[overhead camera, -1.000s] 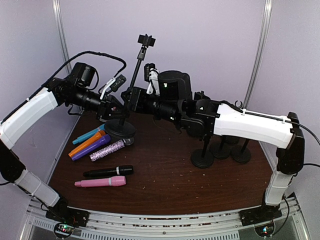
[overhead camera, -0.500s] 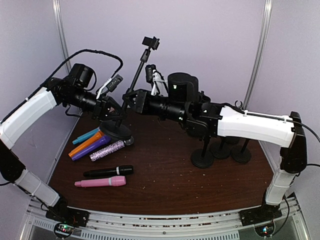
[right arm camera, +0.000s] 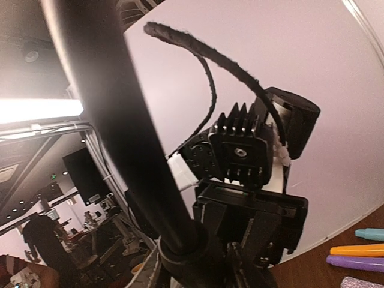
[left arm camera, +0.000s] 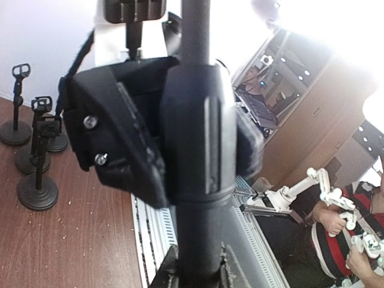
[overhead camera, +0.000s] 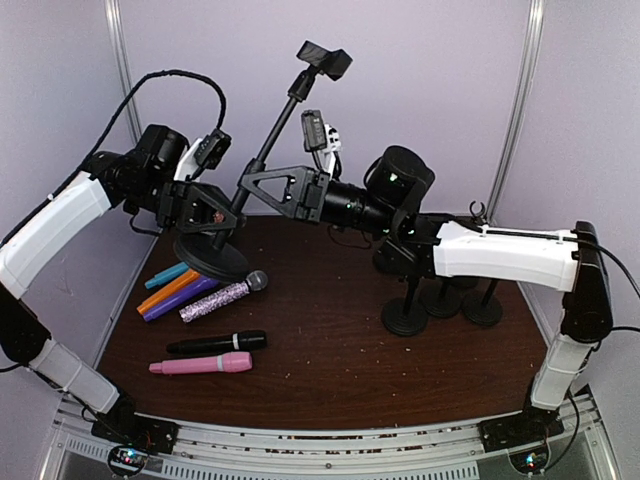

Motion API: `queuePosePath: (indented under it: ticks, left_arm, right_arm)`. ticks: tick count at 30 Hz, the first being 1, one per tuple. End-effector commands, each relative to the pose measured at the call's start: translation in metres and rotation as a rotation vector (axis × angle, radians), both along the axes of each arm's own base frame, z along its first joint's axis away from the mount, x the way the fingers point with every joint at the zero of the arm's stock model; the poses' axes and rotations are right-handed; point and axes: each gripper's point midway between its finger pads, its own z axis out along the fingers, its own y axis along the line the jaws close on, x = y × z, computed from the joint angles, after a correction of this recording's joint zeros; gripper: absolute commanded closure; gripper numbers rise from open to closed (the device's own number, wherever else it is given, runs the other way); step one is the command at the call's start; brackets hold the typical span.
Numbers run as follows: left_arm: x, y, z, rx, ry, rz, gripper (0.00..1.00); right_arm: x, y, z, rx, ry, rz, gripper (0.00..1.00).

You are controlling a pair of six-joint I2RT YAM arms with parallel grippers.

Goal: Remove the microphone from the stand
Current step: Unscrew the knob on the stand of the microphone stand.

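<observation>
The black stand [overhead camera: 268,140] leans with its top to the right, and its round base [overhead camera: 210,259] is tipped up at the table's back left. The clip [overhead camera: 325,60] at its top holds nothing. My left gripper [overhead camera: 222,216] is shut on the pole just above the base; the pole [left arm camera: 195,150] fills the left wrist view between the fingers. My right gripper [overhead camera: 250,186] is shut on the pole a little higher, where its collar [right arm camera: 186,252] sits between the jaws. A glittery silver microphone [overhead camera: 225,297] lies on the table below the base.
Teal, orange and purple microphones [overhead camera: 180,285] lie at the left, with a black one [overhead camera: 216,343] and a pink one [overhead camera: 201,364] nearer the front. At least four more stands [overhead camera: 405,315] [overhead camera: 440,298] [overhead camera: 483,305] stand at the right under my right arm.
The stand has tilted further right and its base has tipped up. My right gripper has risen along the pole and closed on it. The glittery microphone's head has come into view.
</observation>
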Motion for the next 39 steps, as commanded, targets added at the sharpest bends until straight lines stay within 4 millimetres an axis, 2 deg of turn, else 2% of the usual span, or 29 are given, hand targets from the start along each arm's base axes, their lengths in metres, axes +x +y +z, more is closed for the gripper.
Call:
queuePosePath:
  ticks: [1, 2, 4, 7, 9, 13, 17, 21, 25, 31, 34, 39]
  left_arm:
    - [-0.007, -0.004, 0.013, -0.083, -0.090, -0.053, 1.00]
    - [-0.002, -0.005, 0.010, -0.068, -0.105, -0.028, 1.00]
    - [0.009, -0.008, 0.005, -0.027, -0.152, 0.039, 1.00]
    - [0.036, -0.010, -0.008, 0.077, -0.260, 0.198, 1.00]
    - [0.054, -0.009, -0.017, 0.143, -0.315, 0.290, 1.00]
    - [0.070, -0.006, -0.023, 0.193, -0.371, 0.366, 1.00]
    - [0.079, -0.004, -0.025, 0.217, -0.396, 0.407, 1.00]
    - [0.080, -0.004, -0.025, 0.221, -0.401, 0.413, 1.00]
    - [0.081, -0.005, -0.023, 0.217, -0.396, 0.417, 1.00]
    - [0.081, -0.006, -0.020, 0.209, -0.394, 0.416, 1.00]
    - [0.080, -0.005, -0.019, 0.206, -0.391, 0.414, 1.00]
    - [0.078, -0.005, -0.022, 0.203, -0.384, 0.402, 1.00]
  right_arm:
    - [-0.040, -0.032, 0.063, 0.215, -0.067, 0.165, 0.54]
    - [-0.028, -0.028, 0.056, 0.187, -0.041, 0.101, 0.44]
    - [0.009, -0.019, 0.028, 0.048, 0.036, -0.118, 0.35]
    - [0.052, -0.033, -0.005, -0.103, 0.116, -0.429, 0.34]
    - [0.064, -0.041, -0.018, -0.163, 0.142, -0.545, 0.33]
    - [0.072, -0.044, -0.029, -0.263, 0.168, -0.660, 0.35]
    - [0.071, -0.034, -0.028, -0.276, 0.182, -0.666, 0.39]
    - [0.071, -0.022, -0.031, -0.280, 0.213, -0.637, 0.44]
    - [0.072, -0.012, -0.036, -0.265, 0.250, -0.609, 0.52]
    - [0.079, -0.004, -0.043, -0.268, 0.301, -0.628, 0.61]
    - [0.079, -0.003, -0.040, -0.263, 0.306, -0.633, 0.66]
    - [0.077, -0.015, -0.024, -0.204, 0.280, -0.656, 0.78]
